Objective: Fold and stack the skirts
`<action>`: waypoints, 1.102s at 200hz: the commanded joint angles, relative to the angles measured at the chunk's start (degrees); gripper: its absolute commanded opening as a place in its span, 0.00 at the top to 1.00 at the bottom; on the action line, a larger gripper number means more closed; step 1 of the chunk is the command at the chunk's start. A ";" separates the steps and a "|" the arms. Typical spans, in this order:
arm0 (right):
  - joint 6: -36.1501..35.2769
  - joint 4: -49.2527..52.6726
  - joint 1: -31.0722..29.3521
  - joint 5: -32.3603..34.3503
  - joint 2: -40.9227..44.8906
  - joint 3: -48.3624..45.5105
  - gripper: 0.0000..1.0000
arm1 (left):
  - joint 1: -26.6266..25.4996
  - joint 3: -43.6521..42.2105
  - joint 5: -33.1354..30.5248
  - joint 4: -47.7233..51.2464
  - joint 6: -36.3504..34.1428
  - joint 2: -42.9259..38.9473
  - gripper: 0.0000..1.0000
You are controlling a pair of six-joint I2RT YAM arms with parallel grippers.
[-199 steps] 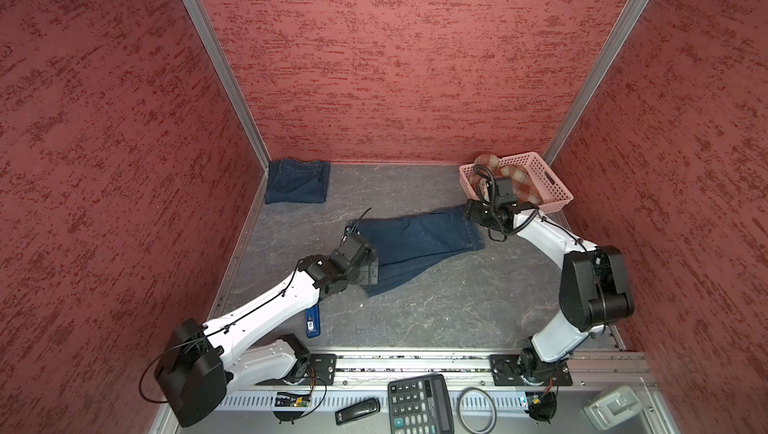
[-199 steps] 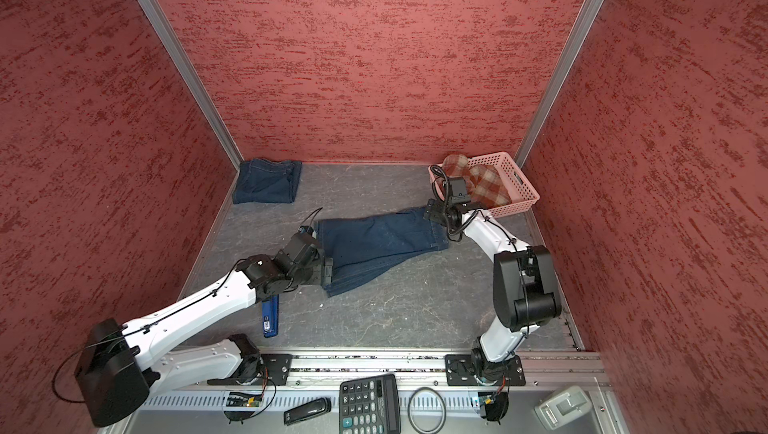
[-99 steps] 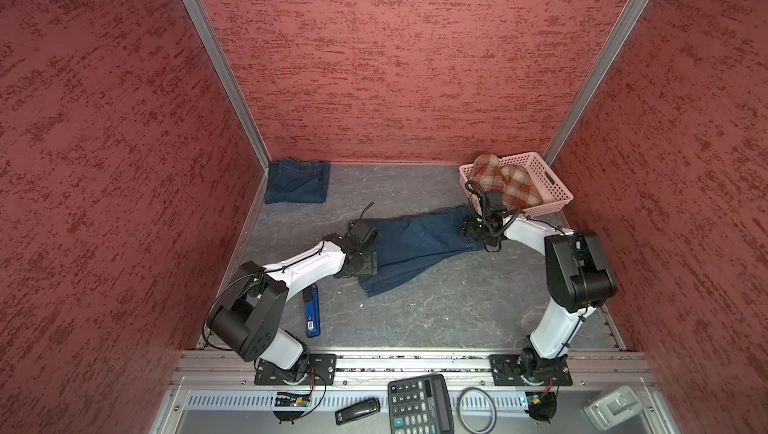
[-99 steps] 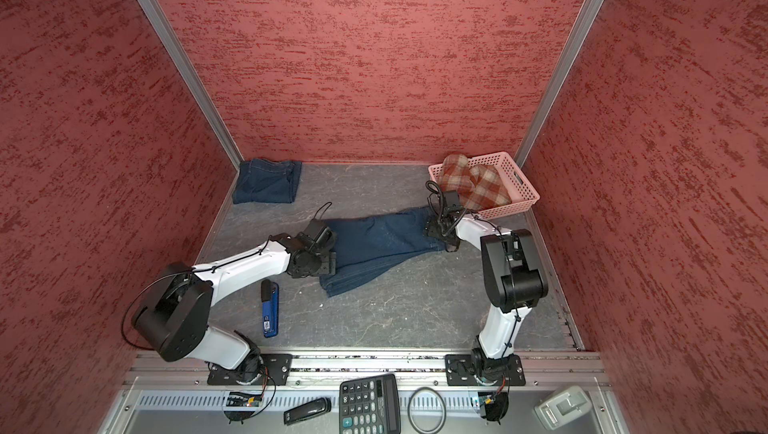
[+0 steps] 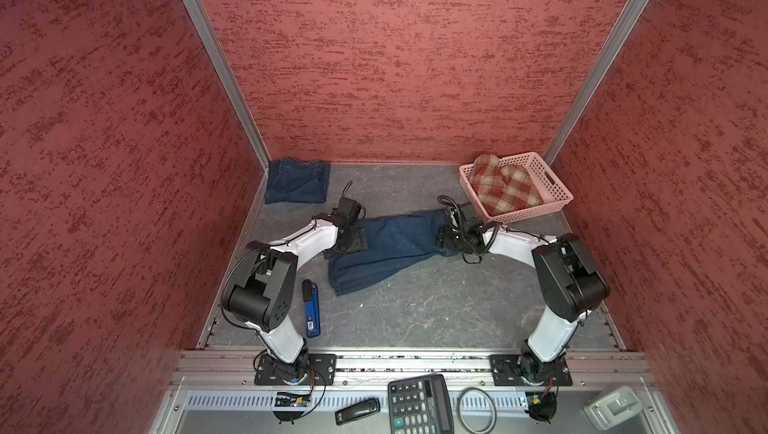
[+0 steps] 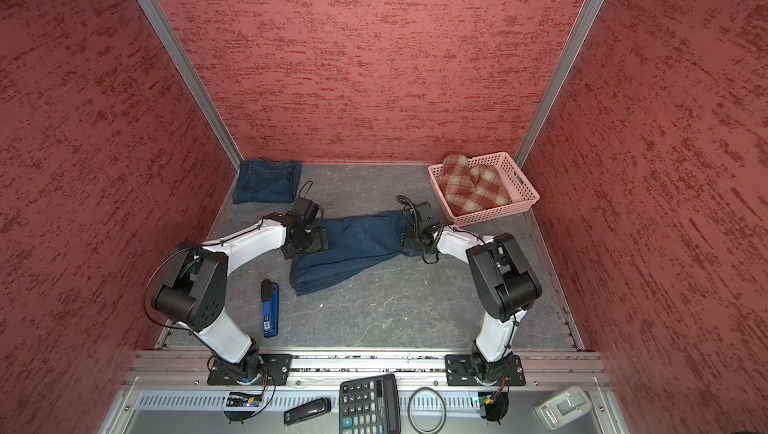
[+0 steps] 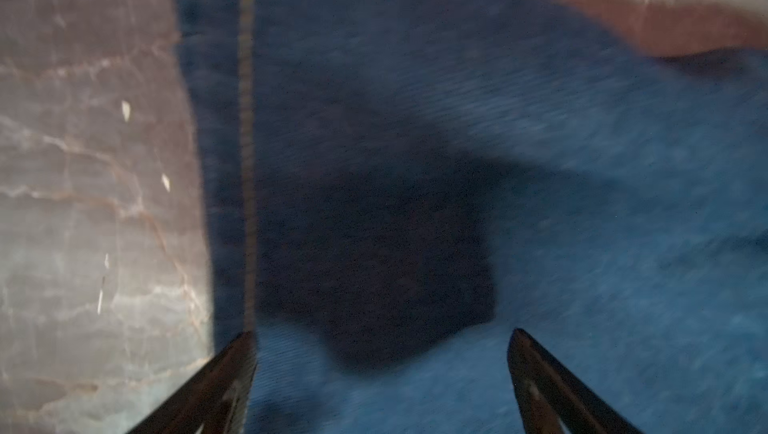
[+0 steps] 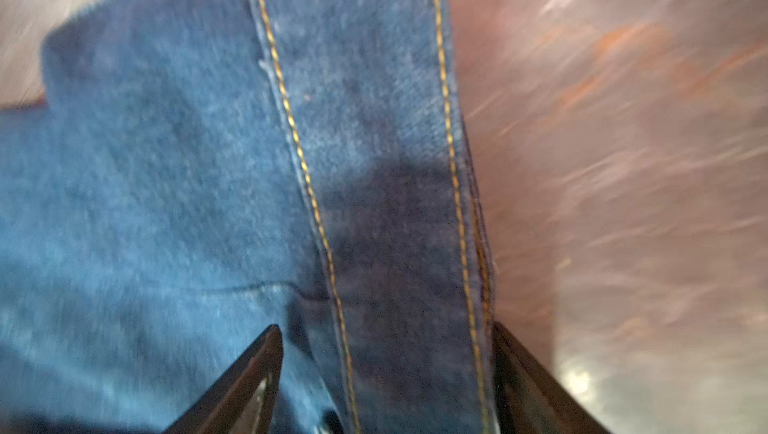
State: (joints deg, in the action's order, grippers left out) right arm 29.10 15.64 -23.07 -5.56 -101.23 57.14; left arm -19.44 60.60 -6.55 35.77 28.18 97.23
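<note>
Across the middle of the worktop (image 5: 419,315) lies the unfolded denim skirt (image 5: 395,251), flat, its long axis running from the near left toward the far right, so it spans the gap between my two arms. Its stitched waistband (image 8: 374,120) lies under my right end effector (image 8: 386,328), whose jaws are spread and straddle the band without pinching it. The hem (image 7: 224,162) lies under my left end effector (image 7: 382,332), jaws wide apart, one tip at the hem's stitch line, the other over plain denim, nothing gripped. Each arm is nearest its own end, and I judge the coming fold turns on that: a grab at both ends, then one end carried along the axis onto the other. Farther out, the folded denim skirt (image 5: 297,181) sits in the far left corner, well apart, and the plaid skirt (image 5: 505,191) lies bunched in the pink basket (image 5: 528,212) just beyond my right end effector.
</note>
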 commanded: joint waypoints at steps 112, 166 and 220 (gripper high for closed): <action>-5.10 -9.11 9.23 -19.13 -8.59 0.98 0.22 | 3.18 -1.20 -3.84 1.45 -2.52 2.85 0.09; -4.60 -12.66 8.76 -23.39 -14.34 2.14 0.34 | 4.28 -0.81 -2.45 0.19 -2.71 7.11 0.49; -4.77 -14.35 7.21 -25.80 -15.71 4.25 0.83 | 4.24 2.89 -0.12 1.20 -3.73 9.93 0.59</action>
State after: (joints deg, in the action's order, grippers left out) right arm 24.10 -4.16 -14.50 -29.91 -114.43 62.39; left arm -15.38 62.78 -8.93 36.51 25.47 103.18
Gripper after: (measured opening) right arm 0.323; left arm 0.431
